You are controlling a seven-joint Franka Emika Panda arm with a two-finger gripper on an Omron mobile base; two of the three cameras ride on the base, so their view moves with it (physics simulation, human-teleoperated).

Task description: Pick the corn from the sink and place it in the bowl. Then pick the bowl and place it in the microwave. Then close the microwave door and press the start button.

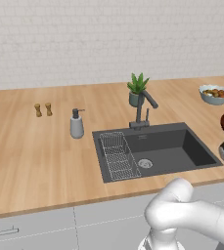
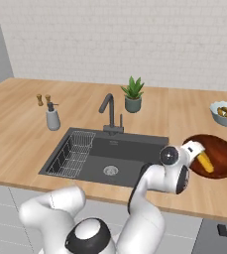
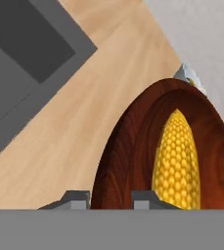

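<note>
we see the corn point(image 3: 177, 158) lying in the bowl point(image 3: 128, 146), the gripper point(image 3: 111, 197) seemingly clenched on the rim for the microwave carry.

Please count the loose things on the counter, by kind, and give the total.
Bowls: 2, the wooden bowl and the fruit bowl
Shakers: 2
Soap dispenser: 1
Potted plant: 1
Corn: 1, in the wooden bowl
Total: 7
</note>
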